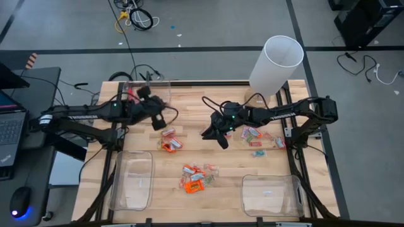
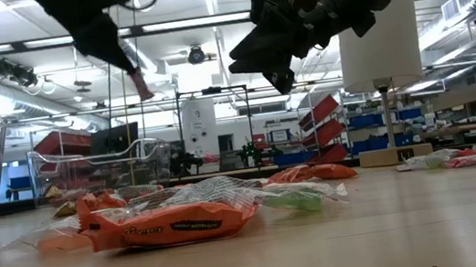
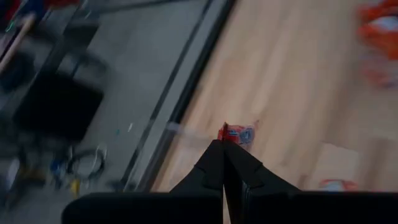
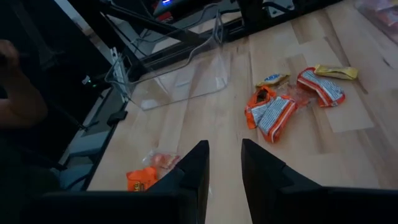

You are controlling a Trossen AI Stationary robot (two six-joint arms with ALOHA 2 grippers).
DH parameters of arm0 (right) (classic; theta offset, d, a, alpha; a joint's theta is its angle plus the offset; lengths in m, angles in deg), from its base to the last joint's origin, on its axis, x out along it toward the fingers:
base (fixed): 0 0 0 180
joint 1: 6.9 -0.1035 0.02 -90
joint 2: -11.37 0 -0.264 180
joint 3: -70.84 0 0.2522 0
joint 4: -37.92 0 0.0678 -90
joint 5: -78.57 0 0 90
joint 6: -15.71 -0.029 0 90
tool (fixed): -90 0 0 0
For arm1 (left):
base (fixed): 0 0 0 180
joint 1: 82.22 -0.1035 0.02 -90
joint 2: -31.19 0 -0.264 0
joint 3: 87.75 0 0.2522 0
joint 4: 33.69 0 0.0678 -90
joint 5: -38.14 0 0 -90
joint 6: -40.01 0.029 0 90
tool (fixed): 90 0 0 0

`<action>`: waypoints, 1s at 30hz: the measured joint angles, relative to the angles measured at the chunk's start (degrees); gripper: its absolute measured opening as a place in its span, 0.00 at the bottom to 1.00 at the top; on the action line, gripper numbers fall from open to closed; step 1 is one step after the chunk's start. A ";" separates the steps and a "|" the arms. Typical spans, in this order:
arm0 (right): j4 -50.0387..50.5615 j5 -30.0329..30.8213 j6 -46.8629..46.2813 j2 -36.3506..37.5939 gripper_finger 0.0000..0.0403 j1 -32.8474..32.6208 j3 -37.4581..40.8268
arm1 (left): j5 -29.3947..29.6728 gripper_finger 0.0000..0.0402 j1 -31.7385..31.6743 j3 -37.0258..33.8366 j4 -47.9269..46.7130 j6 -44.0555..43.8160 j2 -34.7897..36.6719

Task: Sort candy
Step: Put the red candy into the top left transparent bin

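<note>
Candy lies on the wooden table in three loose heaps: one at mid-table [image 1: 169, 141], one nearer the front [image 1: 196, 177] and one on the right [image 1: 255, 135]. My left gripper [image 1: 159, 123] hangs above the table left of the middle heap, shut on one red and pale candy [image 3: 238, 133], which also shows under its tip in the low view [image 2: 141, 89]. My right gripper [image 4: 225, 163] hovers open above bare table between the middle and right heaps [image 1: 214, 135], holding nothing. Orange and striped candy [image 4: 280, 107] lies on the wood ahead of it. My left gripper pinches the candy by one edge of its wrapper [image 3: 227, 135] between its two fingers, only at their free ends. The fingers slant downward. The candy sticks out beyond the fingertips, lifted clear of the table.
Clear plastic bins stand at the front left [image 1: 131, 180], front right [image 1: 271, 193] and far left [image 1: 148, 92]. A tall white cylinder [image 1: 275, 63] stands at the far right edge. Bare wood lies between the heaps.
</note>
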 joint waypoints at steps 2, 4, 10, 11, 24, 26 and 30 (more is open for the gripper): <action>0.18 0.55 0.03 0.00 0.20 -0.03 0.00 | 0.59 0.00 -2.98 0.00 -0.65 -3.57 0.00; 0.41 0.94 0.18 0.00 0.20 -0.05 0.00 | 0.67 0.00 -6.00 0.00 -0.96 -6.64 0.00; 0.67 1.13 0.43 0.00 0.19 -0.05 0.02 | -0.13 0.00 -16.13 0.00 -6.26 -11.24 -0.19; 0.73 1.15 0.43 0.00 0.19 -0.05 0.02 | -1.07 0.00 -17.66 0.00 -6.96 -11.51 -0.34; 1.48 3.22 1.50 0.00 0.19 -0.07 0.02 | -10.50 0.00 -31.16 -0.02 -11.14 -10.36 -5.18; 1.53 3.21 1.49 0.00 0.19 -0.15 0.02 | -10.50 0.00 -32.17 -0.02 -11.16 -9.35 -6.86; 1.55 3.21 2.40 0.00 0.19 -0.63 0.02 | -10.53 0.00 -33.55 -0.02 -11.16 -9.14 -10.69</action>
